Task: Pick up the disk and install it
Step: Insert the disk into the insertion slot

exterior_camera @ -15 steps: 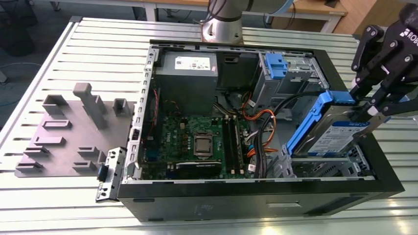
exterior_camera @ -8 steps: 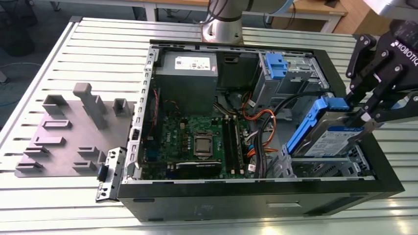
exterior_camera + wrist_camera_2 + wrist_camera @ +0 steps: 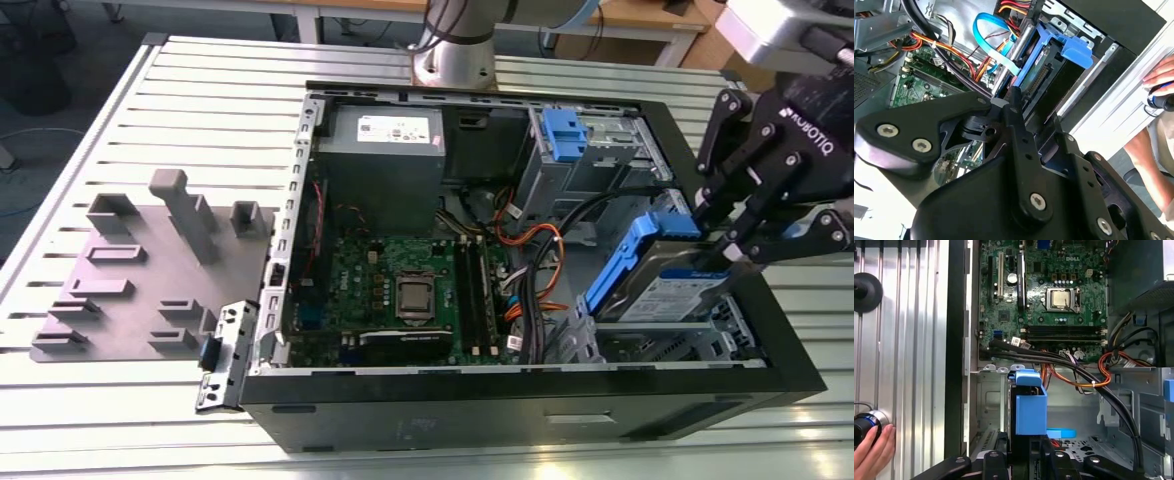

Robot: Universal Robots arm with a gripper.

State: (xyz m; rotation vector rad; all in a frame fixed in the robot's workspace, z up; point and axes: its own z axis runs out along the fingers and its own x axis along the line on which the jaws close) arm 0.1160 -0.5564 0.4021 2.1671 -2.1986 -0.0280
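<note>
The disk (image 3: pixel 663 292), a silver drive with a blue-and-white label and blue side rails, is tilted steeply inside the open computer case (image 3: pixel 534 385), over the drive bay at the exterior view's right. My gripper (image 3: pixel 722 262) is shut on its upper end, coming in from above the case's right wall. In the second wrist view the disk (image 3: pixel 1043 64) runs away from the black fingers (image 3: pixel 1015 102) toward the bay. The first wrist view has its blue rail (image 3: pixel 1030 406) standing just ahead of my gripper (image 3: pixel 1024 460).
The case holds a green motherboard (image 3: pixel 400 290), a grey power-supply box (image 3: pixel 384 135), a second blue tab with a metal cage (image 3: pixel 565 135) and black and orange cables (image 3: pixel 1079 375) beside the bay. A grey fixture plate (image 3: pixel 134 290) lies left. A person's hand (image 3: pixel 874 450) rests by the case.
</note>
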